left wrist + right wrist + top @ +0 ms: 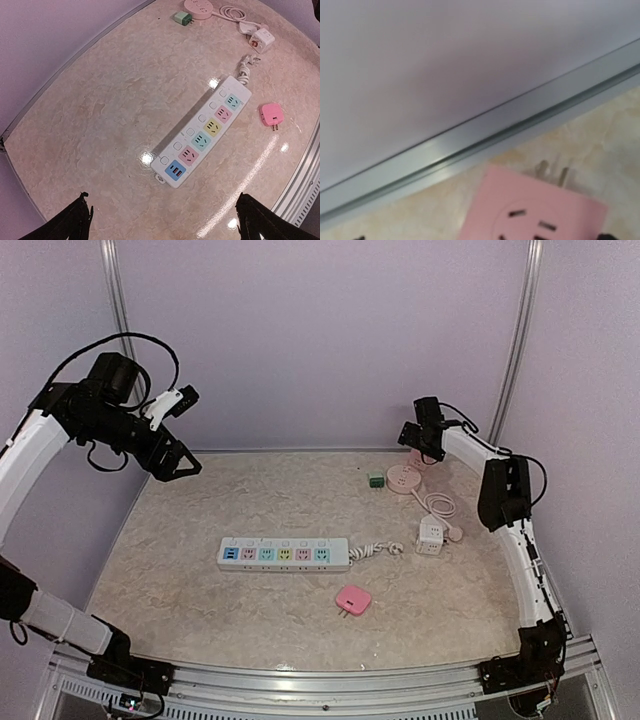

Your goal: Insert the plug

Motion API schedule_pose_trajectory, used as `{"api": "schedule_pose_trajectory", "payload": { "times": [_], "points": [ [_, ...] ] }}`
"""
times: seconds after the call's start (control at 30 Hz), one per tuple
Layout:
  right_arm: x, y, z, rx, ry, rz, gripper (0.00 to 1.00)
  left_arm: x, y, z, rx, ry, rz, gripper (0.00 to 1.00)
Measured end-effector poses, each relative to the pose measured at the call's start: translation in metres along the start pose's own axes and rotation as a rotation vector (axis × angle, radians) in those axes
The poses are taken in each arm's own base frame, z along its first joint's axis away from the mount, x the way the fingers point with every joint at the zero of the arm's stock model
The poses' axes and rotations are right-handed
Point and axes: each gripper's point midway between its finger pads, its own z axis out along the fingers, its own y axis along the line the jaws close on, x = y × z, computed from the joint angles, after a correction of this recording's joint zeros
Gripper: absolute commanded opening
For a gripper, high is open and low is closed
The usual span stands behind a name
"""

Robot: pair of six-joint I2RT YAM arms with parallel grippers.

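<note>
Pink adapter (535, 210) sits under your right gripper (416, 442), jaws spread to straddle it, while your left gripper (162, 220) hangs open above the table's left side.

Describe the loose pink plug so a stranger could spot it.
Find the long white power strip mid-table. Toward the arm bases from its right end lies a small square pink plug. Unlike the round pink socket at the back, it has no cord.

The marbled table (200, 510) carries a power strip (284, 554), pink plug (353, 600), white adapter (430, 536).
</note>
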Motion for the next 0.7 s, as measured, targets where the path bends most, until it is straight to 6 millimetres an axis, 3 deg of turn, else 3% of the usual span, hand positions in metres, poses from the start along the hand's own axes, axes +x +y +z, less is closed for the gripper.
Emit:
{"api": "schedule_pose_trajectory", "payload": {
  "times": [0.2,0.43,0.6,0.7],
  "points": [
    [0.003,-0.008,0.019,0.03,-0.03,0.013,0.91,0.002,0.004,0.005,0.003,0.012,-0.01,0.99],
    [0.01,-0.037,0.025,0.157,-0.037,0.001,0.85,-0.001,0.008,0.01,0.008,0.018,-0.016,0.99],
    [0.029,-0.067,0.034,0.198,0.035,-0.028,0.67,-0.003,0.008,0.009,0.011,0.011,-0.014,0.99],
    [0.031,-0.079,0.037,0.209,0.055,-0.041,0.41,-0.004,0.007,0.008,0.015,0.009,-0.014,0.99]
  ]
}}
